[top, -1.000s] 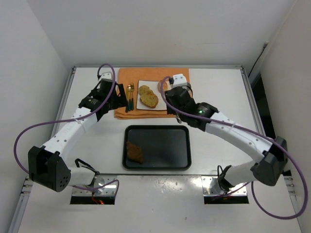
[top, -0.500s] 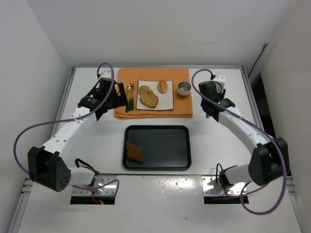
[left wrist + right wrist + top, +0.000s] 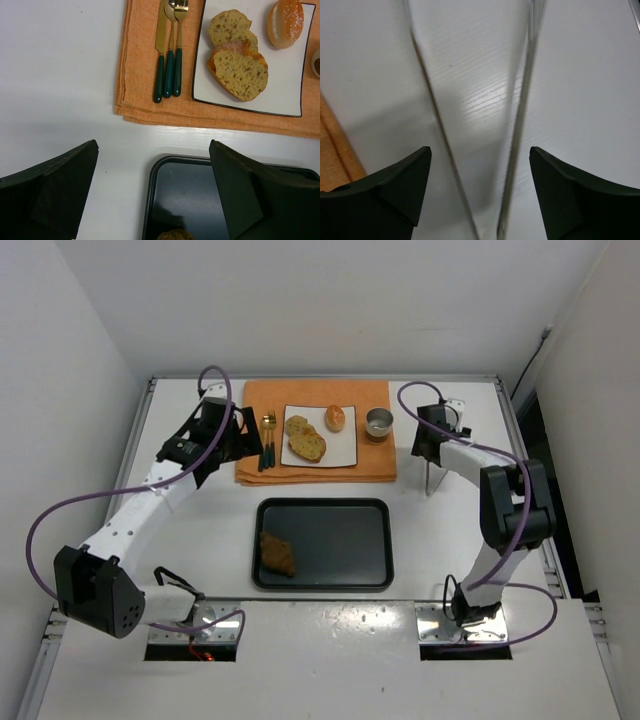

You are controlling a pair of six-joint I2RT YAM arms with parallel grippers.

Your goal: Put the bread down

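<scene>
Three bread pieces (image 3: pixel 239 72); one plate (image 3: pixel 280 95); one tray (image 3: pixel 340 540); seemingly three utensils (image 3: pixel 169 70).

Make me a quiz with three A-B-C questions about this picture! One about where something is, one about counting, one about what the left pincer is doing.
1. Where is the dark lumpy piece?
A. on the white plate
B. in the black tray
C. in the left pincer

2. How many bread pieces lie on the white plate?
A. one
B. five
C. three

3. How is the left pincer?
A. open and empty
B. shut on nothing
C. shut on bread

Answers: 1 B, it lies in the tray's near-left corner. 2 C, two slices and a bun. 3 A, its fingers stand wide apart, nothing between.
</scene>
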